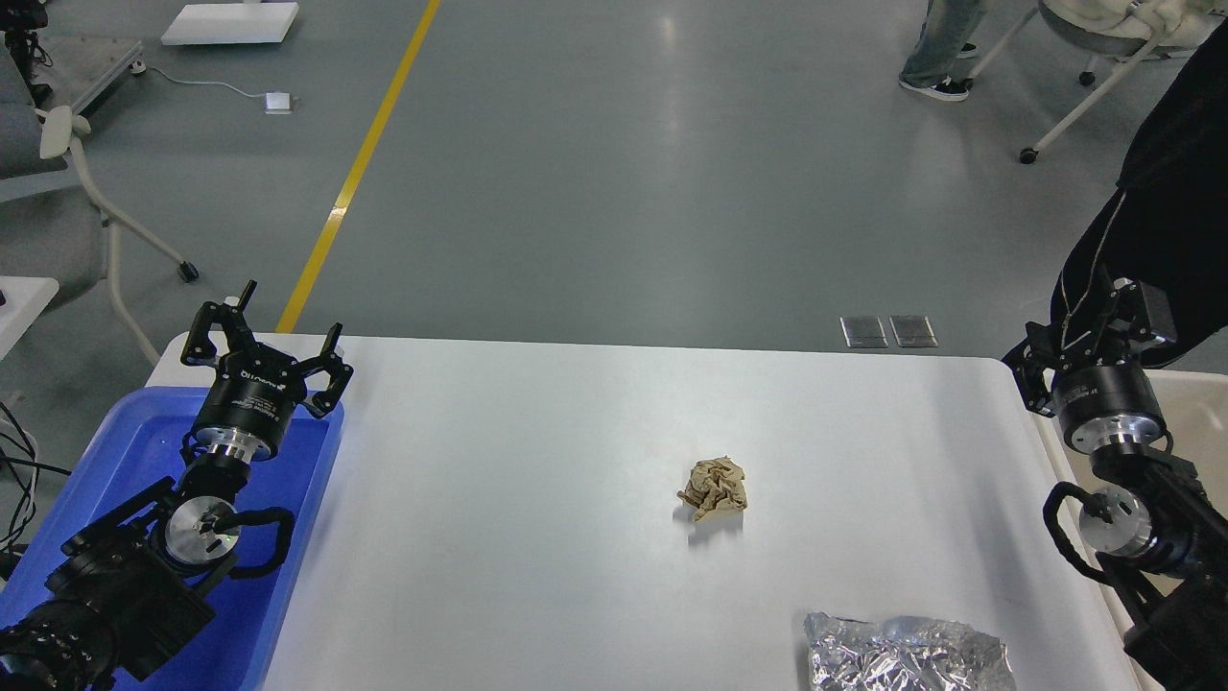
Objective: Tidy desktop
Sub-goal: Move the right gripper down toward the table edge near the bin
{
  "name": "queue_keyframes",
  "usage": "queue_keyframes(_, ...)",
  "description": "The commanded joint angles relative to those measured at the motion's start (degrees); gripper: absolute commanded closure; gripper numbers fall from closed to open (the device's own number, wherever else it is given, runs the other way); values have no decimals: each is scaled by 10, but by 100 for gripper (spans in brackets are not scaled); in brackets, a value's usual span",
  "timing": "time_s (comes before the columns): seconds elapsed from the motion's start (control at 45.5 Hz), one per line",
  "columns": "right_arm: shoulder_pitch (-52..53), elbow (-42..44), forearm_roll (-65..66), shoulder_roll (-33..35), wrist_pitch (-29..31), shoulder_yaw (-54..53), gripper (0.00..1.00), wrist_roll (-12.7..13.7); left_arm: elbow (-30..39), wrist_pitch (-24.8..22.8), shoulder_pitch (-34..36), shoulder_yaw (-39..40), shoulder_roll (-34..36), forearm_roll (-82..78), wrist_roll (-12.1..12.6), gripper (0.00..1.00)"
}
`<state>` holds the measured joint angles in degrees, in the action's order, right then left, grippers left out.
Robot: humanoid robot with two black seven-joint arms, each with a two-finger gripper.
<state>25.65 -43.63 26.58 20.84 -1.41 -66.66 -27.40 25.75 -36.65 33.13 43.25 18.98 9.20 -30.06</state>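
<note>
Left gripper: fingers spread wide, empty, above the blue tray. Right gripper: finger spacing unreadable against dark clothing. Desktop: white, rounded corners, spanning the frame; bears crumpled tan paper at centre and a foil wrapper, cut off at the bottom edge.

A large smooth white rectangular desktop with rounded corners carries a crumpled ball of tan paper right of its middle, and a crinkled silver foil wrapper at its near edge towards the right corner. A blue plastic tray lies against the desk's left edge. The left gripper hangs above the tray's far end with fingers spread wide. The right gripper hovers just off the desk's far right corner, above an off-white rectangular bin; its fingers are too dark to tell apart.
</note>
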Motion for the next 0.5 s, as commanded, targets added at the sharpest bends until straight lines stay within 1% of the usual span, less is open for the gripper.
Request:
queue_keyframes(0.0, -9, 4, 0, 11, 0, -1, 0, 0, 0, 0, 0, 0, 0, 0, 0, 0)
queue_keyframes(0.483, -12, 3, 0, 26, 0, -1, 0, -1, 0, 0, 0, 0, 0, 0, 0, 0)
